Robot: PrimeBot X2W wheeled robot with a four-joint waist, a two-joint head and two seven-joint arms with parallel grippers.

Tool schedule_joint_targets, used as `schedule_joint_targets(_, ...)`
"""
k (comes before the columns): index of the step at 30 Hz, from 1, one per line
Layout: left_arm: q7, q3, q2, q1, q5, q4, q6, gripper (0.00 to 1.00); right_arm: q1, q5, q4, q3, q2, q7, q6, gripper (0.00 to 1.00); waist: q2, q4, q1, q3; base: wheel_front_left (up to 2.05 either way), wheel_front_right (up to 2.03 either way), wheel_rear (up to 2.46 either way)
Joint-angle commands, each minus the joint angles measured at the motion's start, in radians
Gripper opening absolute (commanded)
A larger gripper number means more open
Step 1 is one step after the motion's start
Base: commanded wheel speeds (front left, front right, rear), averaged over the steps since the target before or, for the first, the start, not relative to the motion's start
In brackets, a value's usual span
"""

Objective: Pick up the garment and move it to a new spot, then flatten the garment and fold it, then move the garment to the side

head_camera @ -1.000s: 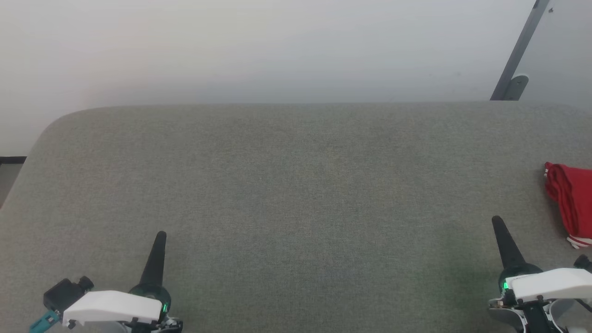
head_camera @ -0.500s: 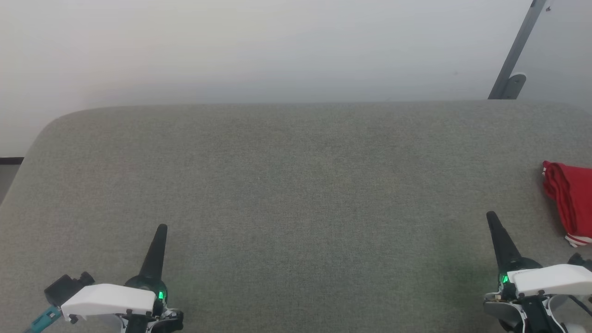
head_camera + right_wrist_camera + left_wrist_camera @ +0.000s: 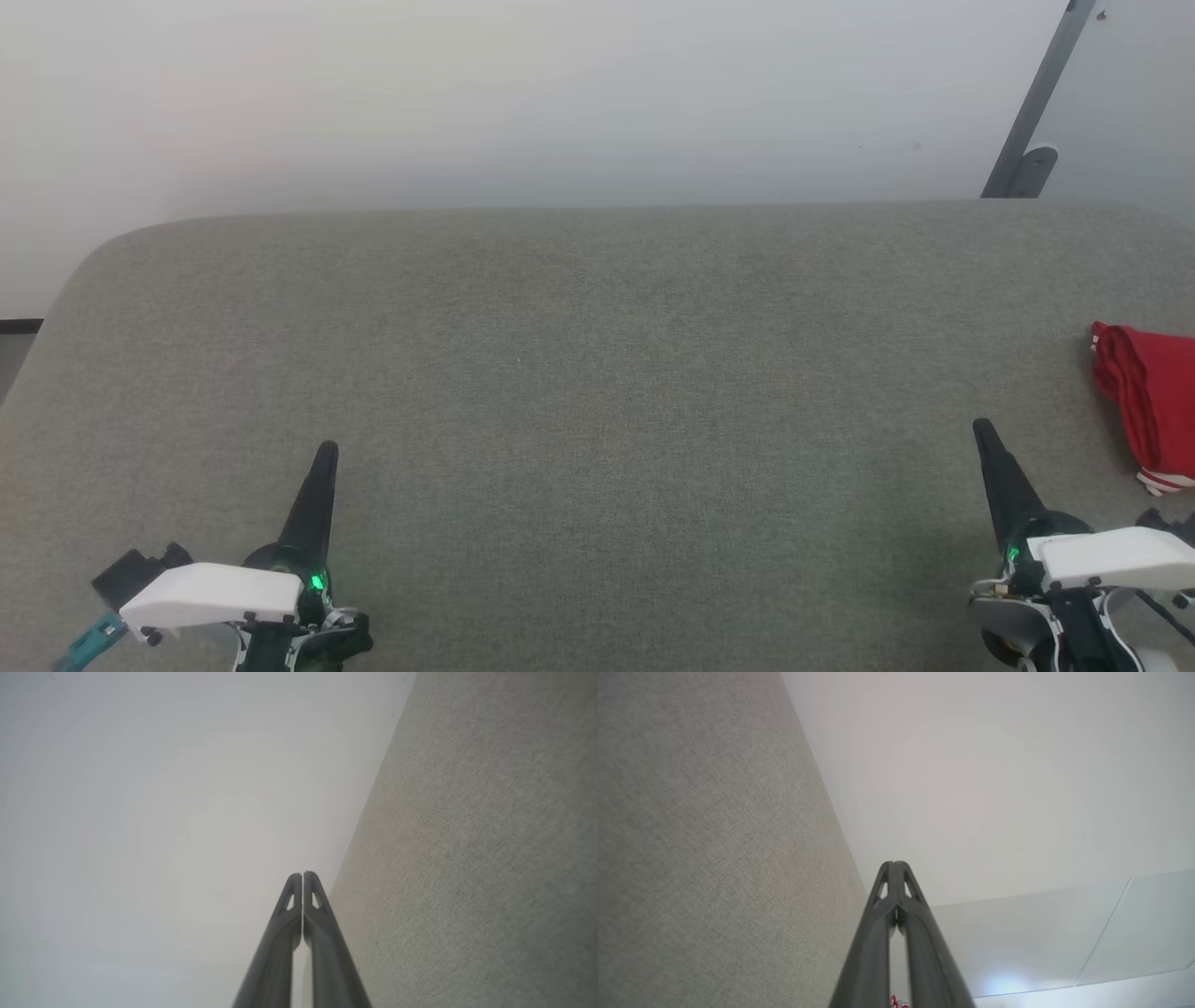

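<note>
The garment (image 3: pixel 1150 401) is a folded red bundle with a bit of red-and-white striped trim, lying at the far right edge of the grey padded surface (image 3: pixel 597 373) and cut off by the frame. My right gripper (image 3: pixel 982 431) is shut and empty, its fingers pointing up, a short way left of the garment. At the lower left my left gripper (image 3: pixel 326 453) is shut and empty too. Both pairs of fingertips meet in the wrist views: left gripper (image 3: pixel 894 864), right gripper (image 3: pixel 302 875). A red speck (image 3: pixel 893 1001) shows between the left fingers' bases.
The grey padded surface spans the head view, with a rounded corner (image 3: pixel 103 252) at the far left. A pale wall (image 3: pixel 523 93) stands behind it. A dark slanted bar (image 3: pixel 1034 103) rises at the far right.
Both grippers have edged a little forward, up the head view, still shut. The view has shifted slightly, so the garment sits a touch further left.
</note>
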Motion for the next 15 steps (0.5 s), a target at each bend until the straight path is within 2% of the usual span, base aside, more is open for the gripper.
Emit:
schedule_joint_targets(1,0.010,0.007,-0.003,-0.022,-0.023,0.000,-0.002,0.00,-0.017,0.025,0.000,-0.001,0.004,0.007,0.000,0.00,-0.0001,-0.001,0.0000,0.000,0.00,0.00,0.00)
schedule_joint_targets(15,0.036,0.018,-0.012,-0.041,-0.108,0.012,-0.003,0.00,-0.029,0.107,0.008,-0.001,0.016,0.026,0.000,0.00,-0.0001,-0.006,0.0000,0.002,0.00,0.00,0.00)
